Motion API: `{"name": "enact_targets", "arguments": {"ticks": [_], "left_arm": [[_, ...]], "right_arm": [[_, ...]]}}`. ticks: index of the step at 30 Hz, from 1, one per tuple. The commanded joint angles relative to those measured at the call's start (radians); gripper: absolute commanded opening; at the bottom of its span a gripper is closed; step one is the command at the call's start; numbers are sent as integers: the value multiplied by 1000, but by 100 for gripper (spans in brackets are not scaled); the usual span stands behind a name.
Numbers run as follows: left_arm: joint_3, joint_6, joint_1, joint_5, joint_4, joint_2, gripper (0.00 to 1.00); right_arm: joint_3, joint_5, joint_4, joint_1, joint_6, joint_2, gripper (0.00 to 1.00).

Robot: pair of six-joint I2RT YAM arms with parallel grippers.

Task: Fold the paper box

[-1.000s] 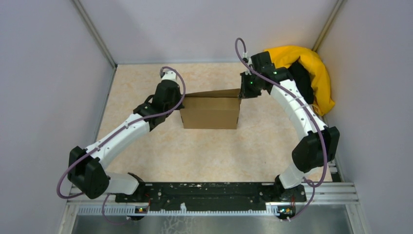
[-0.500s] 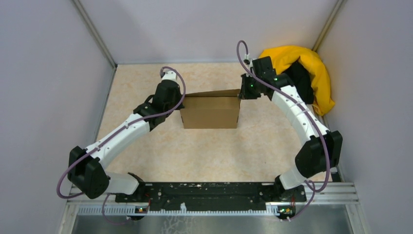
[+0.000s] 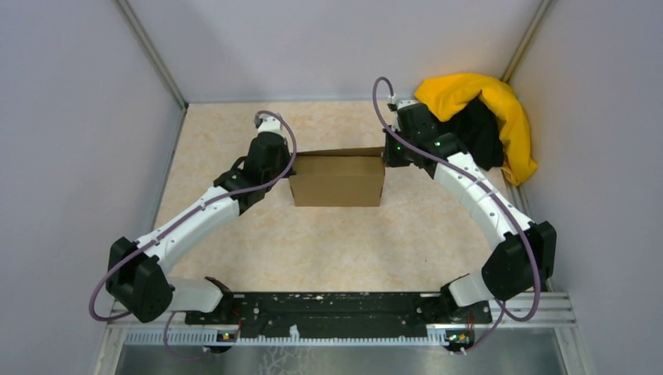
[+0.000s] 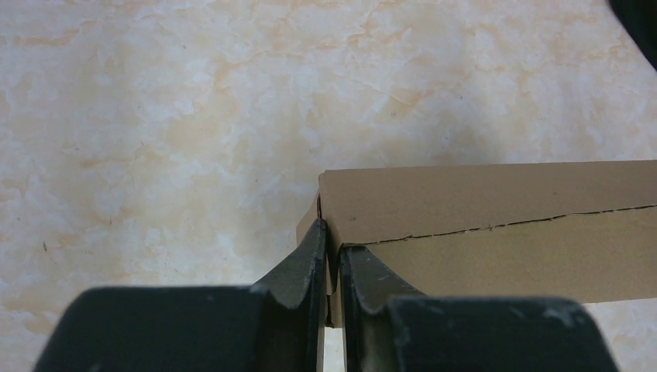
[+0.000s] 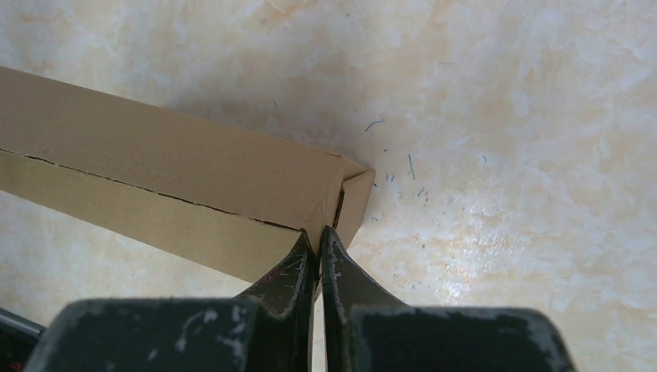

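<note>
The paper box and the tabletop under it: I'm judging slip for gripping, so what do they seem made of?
The paper box looks like thin brown cardboard, matte: dull even colour, a ragged cut seam. The tabletop looks like smooth beige marble-patterned laminate or vinyl; which is unclear.

Top cam sits high behind the arm bases, looking down on the whole desk (image 3: 328, 242). The 2 wrist cams ride super close, staring past the left gripper (image 4: 329, 232) and right gripper (image 5: 319, 236) at opposite ends of the paper box (image 3: 338, 181), shared by all 3.
</note>
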Motion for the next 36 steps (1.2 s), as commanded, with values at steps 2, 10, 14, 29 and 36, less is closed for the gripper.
{"name": "enact_targets", "arguments": {"ticks": [2,10,14,29,36], "left_arm": [[-69,-41,-27,61,-36,-6,13],[-93,-48,-30,32,-12,1,13],[-102,-52,-32,19,6,8,13],[-119,-49,-48,-29,58,38,13],[-150,-36,-54,-38,101,13,14]], "right_arm": [[-67,-36,46,63,18,-40,0],[-79,-62,36,61,-30,-95,11],[-76,-103,31,47,-41,-103,22],[-115,-225,27,-72,-54,-200,43],[-53,-231,41,-74,-32,-225,43]]}}
